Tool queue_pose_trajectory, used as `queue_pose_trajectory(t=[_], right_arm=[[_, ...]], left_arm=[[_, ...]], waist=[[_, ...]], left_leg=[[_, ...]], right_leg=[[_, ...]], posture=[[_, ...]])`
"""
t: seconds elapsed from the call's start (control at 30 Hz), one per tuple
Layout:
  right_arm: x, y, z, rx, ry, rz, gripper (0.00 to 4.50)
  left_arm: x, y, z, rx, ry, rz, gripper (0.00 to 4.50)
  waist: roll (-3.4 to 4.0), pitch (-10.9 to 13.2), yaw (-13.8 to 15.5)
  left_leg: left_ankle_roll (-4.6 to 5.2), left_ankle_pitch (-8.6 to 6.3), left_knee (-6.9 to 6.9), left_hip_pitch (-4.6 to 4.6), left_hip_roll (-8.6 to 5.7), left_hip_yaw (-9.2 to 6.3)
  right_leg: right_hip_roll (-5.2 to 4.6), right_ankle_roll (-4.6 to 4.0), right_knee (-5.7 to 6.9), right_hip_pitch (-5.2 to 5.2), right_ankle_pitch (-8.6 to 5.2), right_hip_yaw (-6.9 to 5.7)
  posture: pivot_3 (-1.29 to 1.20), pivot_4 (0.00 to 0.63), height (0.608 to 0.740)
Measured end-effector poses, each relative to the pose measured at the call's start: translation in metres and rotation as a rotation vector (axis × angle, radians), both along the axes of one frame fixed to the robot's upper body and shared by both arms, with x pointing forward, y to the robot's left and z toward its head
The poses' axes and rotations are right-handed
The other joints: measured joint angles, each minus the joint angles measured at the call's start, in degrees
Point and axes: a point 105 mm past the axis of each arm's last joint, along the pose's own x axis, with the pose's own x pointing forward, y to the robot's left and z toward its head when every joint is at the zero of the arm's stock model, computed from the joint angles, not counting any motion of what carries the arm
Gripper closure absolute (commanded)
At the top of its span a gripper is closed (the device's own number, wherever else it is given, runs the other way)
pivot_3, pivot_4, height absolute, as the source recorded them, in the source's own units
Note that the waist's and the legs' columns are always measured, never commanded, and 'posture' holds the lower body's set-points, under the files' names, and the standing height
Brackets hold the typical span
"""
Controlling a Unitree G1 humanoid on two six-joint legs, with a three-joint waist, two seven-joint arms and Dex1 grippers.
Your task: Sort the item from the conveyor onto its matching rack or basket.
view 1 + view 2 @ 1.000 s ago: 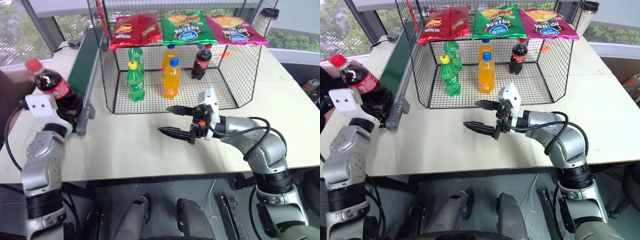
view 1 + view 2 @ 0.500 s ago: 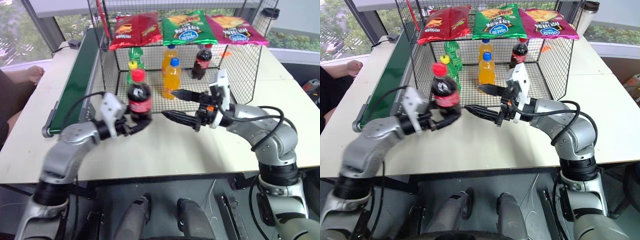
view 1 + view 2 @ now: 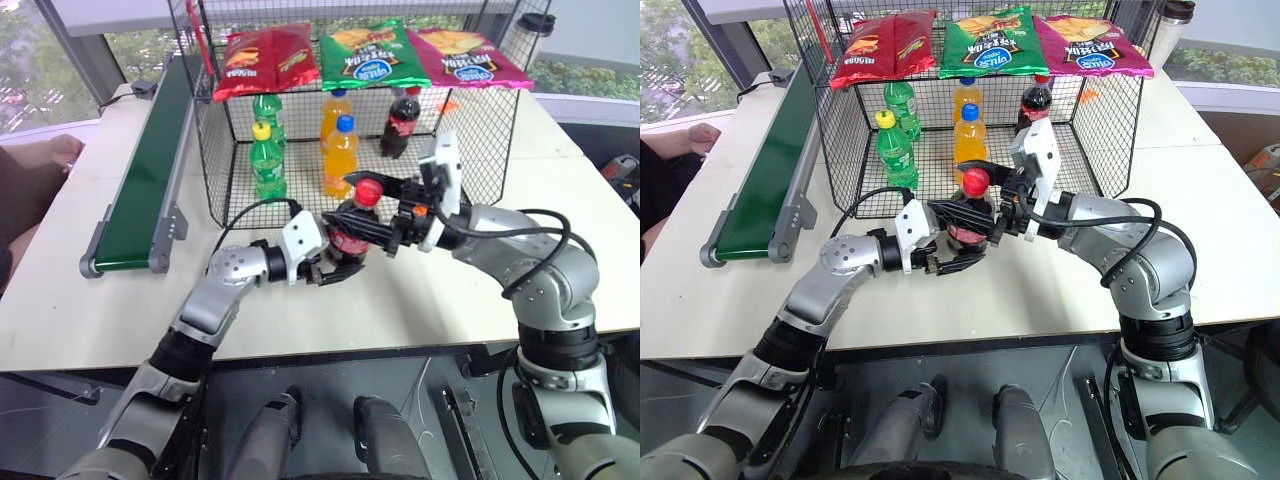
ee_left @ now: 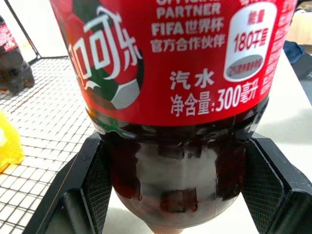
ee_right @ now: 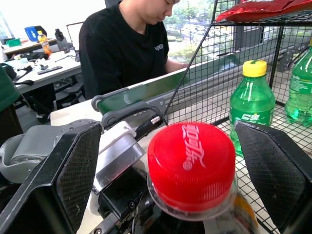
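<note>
Cola bottle [image 3: 352, 225] is upright above the desk [image 3: 300, 300], just in front of the open front of the black wire cage [image 3: 480, 140], pinched low on its body by the left gripper [image 3: 335, 262], jaws pressed onto the dark base below the red label. Right gripper [image 3: 385, 215] is spread wide, one finger each side of the red cap, not yet touching as far as I can tell; looks like a hand-over mid-air. Risks: grip sits low, the bottle is top-heavy, so it could tip or twist in the jaws if the right gripper bumps the cap while closing; if the left lets go before the right has the neck, the bottle drops on the desk and rolls. A cap-only pinch is small and smooth and could slip. Around: inside the cage are two green soda bottles [image 3: 267, 160] at left, two orange soda bottles [image 3: 341, 155] in the middle and another cola [image 3: 396, 125] toward the back right, so the matching spot is back right and the orange ones stand in the path. Chip bags [image 3: 372, 52] lie on the cage top. Conveyor [image 3: 150, 170] runs along the desk's left edge, well apart. A person [image 5: 131, 44] sits beyond the conveyor.
</note>
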Motion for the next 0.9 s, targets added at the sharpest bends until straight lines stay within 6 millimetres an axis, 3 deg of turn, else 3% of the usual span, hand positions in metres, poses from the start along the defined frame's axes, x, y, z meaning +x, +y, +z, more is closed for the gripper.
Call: queue_pose_trajectory(t=[0.07, 0.17, 0.2, 0.5, 0.6, 0.67, 0.8, 0.9], right_arm=[[0.002, 0.0, 0.001, 0.004, -0.003, -0.009, 1.29], [0.003, -0.001, 0.001, 0.011, 0.001, -0.008, 2.94], [0.004, -0.002, 0.002, 0.011, -0.004, -0.014, 3.3], [0.005, -0.004, 0.003, 0.005, -0.024, -0.021, 3.3], [0.005, -0.004, 0.003, 0.003, -0.031, -0.022, 3.3], [0.006, -0.004, -0.002, -0.007, -0.017, -0.026, 3.3], [0.007, -0.005, -0.002, -0.006, -0.016, -0.031, 3.3], [0.019, -0.012, -0.007, -0.011, 0.01, -0.102, 3.3]], left_arm=[[0.0, 0.0, -0.001, 0.005, -0.001, -0.002, 1.51], [0.001, 0.0, 0.001, 0.006, -0.006, -0.003, 1.51], [0.001, 0.0, 0.001, 0.004, -0.006, -0.003, 1.51], [0.002, -0.004, 0.003, -0.016, 0.009, 0.006, 1.51], [0.003, -0.004, 0.007, -0.062, 0.032, 0.013, 0.04], [0.006, 0.0, 0.016, -0.085, 0.022, 0.021, 0.04], [0.004, 0.003, 0.016, -0.072, 0.031, 0.018, 0.04], [0.006, 0.016, 0.015, -0.052, 0.032, 0.056, 0.04]], waist=[[0.0, 0.0, 0.02], [0.0, 0.0, 0.03], [0.0, 0.0, 0.06], [0.0, 0.0, 0.03], [0.0, 0.0, 0.02], [0.02, 0.0, 0.02], [0.04, -0.01, 0.0], [0.04, -0.01, -0.07]], left_leg=[[0.04, 0.02, 0.01, 0.0, 0.0, 0.0], [0.11, 0.07, 0.02, 0.0, -0.01, 0.0], [0.11, 0.07, 0.03, 0.0, -0.01, 0.0], [0.12, 0.07, 0.06, 0.01, -0.02, 0.0], [0.12, 0.07, 0.06, 0.02, -0.02, -0.01], [0.12, 0.08, 0.08, 0.02, -0.02, -0.01], [0.12, 0.08, 0.08, 0.03, -0.02, 0.0], [0.12, 0.08, 0.08, 0.06, -0.02, 0.0]], right_leg=[[0.0, 0.01, 0.0, 0.0, 0.01, 0.0], [0.01, 0.03, 0.01, 0.0, 0.02, 0.0], [0.01, 0.03, 0.01, 0.01, 0.02, 0.0], [0.01, 0.07, 0.04, 0.03, 0.04, -0.01], [0.02, 0.07, 0.05, 0.03, 0.04, -0.01], [0.02, 0.07, 0.07, 0.03, 0.04, -0.02], [0.02, 0.07, 0.08, 0.04, 0.04, -0.02], [0.03, 0.06, 0.12, 0.04, 0.04, 0.0]], posture=[[0.0, 0.15, 0.738], [0.0, 0.15, 0.738], [0.0, 0.15, 0.738], [0.0, 0.15, 0.738], [0.0, 0.15, 0.738], [0.0, 0.15, 0.738], [0.0, 0.15, 0.738], [0.0, 0.15, 0.738]])
